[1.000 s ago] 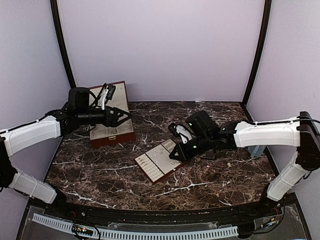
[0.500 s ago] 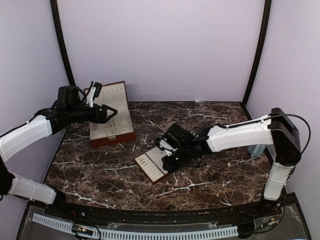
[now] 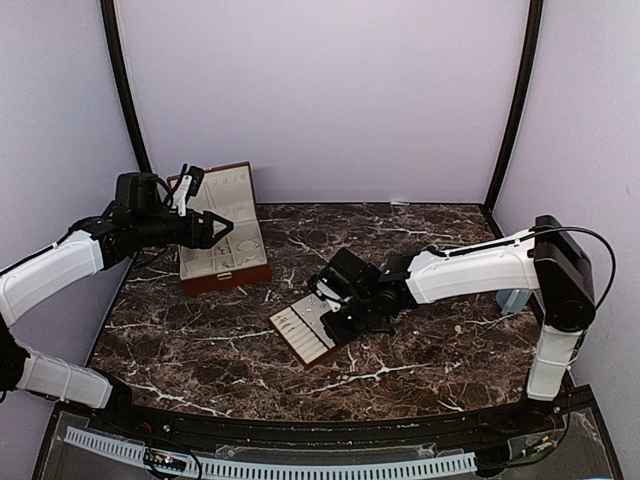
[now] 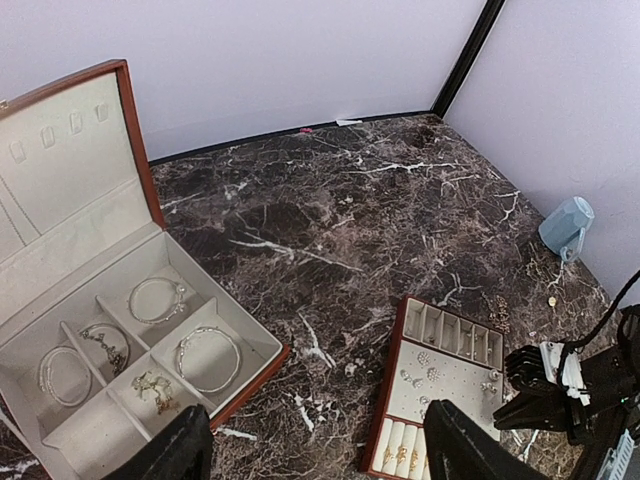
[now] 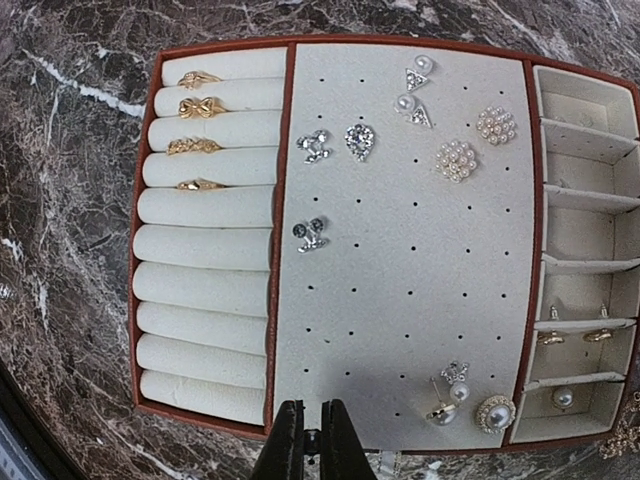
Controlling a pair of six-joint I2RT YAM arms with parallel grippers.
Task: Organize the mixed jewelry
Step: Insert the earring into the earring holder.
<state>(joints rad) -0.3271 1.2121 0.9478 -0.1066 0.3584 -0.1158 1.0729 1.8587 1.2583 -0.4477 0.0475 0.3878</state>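
Dropping low over the slotted tray (image 5: 400, 290), the clenched right gripper (image 5: 306, 442) looks set to sort jewelry (image 5: 455, 160); the left gripper (image 3: 222, 228), released, retreats toward the box (image 3: 228, 281)

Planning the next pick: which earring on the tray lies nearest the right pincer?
The loose stud with its post showing, beside the round earring near the right pincer; the rest sit farther up the tray.
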